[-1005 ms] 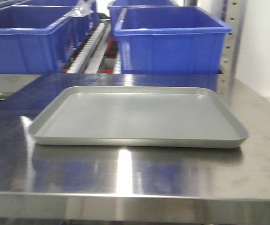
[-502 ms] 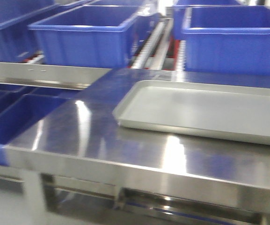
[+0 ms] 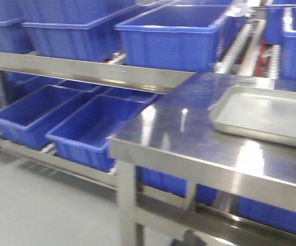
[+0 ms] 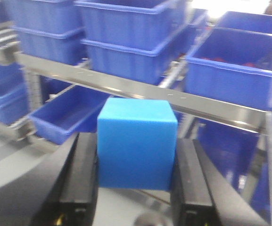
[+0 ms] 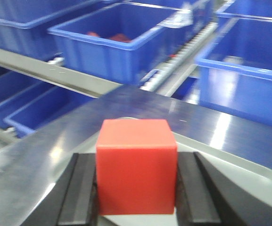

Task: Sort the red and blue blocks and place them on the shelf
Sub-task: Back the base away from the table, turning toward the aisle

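Note:
In the left wrist view my left gripper [image 4: 136, 155] is shut on the blue block [image 4: 136, 141], held in the air in front of the shelf [image 4: 140, 89]. The right wrist view has my right gripper [image 5: 136, 183] shut on the red block [image 5: 136, 165], over the grey tray [image 5: 230, 160] on the steel table [image 5: 79, 132]. From the front view the shelf's steel rail [image 3: 96, 72] runs across the left; neither gripper nor block appears there.
Large blue bins [image 3: 173, 36] fill the shelf's upper tier, and more blue bins [image 3: 91, 130] sit on the lower tier. One bin [image 5: 121, 37] holds small red things. White roller tracks [image 3: 240, 43] run between bins. The tray [image 3: 263, 115] lies on the table [image 3: 189, 128] at right.
The front view has swung left: the tray and table slid to the right edge, and the shelf's lower tier and floor came into sight.

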You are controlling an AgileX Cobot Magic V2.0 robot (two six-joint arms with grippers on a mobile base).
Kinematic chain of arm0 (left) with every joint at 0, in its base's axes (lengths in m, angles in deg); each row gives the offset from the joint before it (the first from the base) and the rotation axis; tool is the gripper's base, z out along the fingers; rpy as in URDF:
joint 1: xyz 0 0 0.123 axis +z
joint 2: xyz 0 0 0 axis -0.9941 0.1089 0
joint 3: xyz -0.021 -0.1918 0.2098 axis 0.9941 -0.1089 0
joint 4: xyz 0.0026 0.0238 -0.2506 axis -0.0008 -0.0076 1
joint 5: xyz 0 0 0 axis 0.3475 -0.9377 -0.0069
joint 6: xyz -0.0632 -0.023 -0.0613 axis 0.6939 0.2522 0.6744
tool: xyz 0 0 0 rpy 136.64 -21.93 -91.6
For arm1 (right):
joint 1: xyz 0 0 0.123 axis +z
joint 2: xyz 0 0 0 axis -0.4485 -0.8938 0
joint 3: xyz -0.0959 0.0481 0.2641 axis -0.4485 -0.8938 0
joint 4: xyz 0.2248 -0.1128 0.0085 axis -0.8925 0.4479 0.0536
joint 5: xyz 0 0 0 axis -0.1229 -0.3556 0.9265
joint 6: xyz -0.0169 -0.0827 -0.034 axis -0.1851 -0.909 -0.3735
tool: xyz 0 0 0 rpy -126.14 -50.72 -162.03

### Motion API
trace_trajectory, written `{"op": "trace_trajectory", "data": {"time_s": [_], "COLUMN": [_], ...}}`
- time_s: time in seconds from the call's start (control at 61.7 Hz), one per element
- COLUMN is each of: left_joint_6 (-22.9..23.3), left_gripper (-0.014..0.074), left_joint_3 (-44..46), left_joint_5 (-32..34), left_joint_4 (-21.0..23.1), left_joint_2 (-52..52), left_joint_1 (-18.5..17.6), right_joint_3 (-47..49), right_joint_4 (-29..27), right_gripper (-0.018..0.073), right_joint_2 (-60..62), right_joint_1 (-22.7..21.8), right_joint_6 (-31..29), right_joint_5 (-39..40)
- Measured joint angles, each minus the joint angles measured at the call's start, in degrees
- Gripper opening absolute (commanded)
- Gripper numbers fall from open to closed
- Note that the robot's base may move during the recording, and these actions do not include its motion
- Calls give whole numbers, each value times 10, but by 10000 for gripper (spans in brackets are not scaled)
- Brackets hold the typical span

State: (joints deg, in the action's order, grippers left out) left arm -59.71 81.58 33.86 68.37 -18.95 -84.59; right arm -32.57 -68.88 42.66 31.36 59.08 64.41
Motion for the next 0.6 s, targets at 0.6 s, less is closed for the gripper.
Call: {"op": "trace_trajectory", "data": {"time_s": [0.6], "left_joint_6": [0], "left_gripper": [124], "left_joint_3": [0], "left_joint_5": [0], "left_joint_4": [0], "left_joint_2": [0], "left_joint_1": [0], "right_joint_3": [0], "right_joint_4": [0], "right_gripper": [121], "right_joint_2": [0], "right_joint_1": [0], "right_joint_6": [0], "right_joint_5": [0]}}
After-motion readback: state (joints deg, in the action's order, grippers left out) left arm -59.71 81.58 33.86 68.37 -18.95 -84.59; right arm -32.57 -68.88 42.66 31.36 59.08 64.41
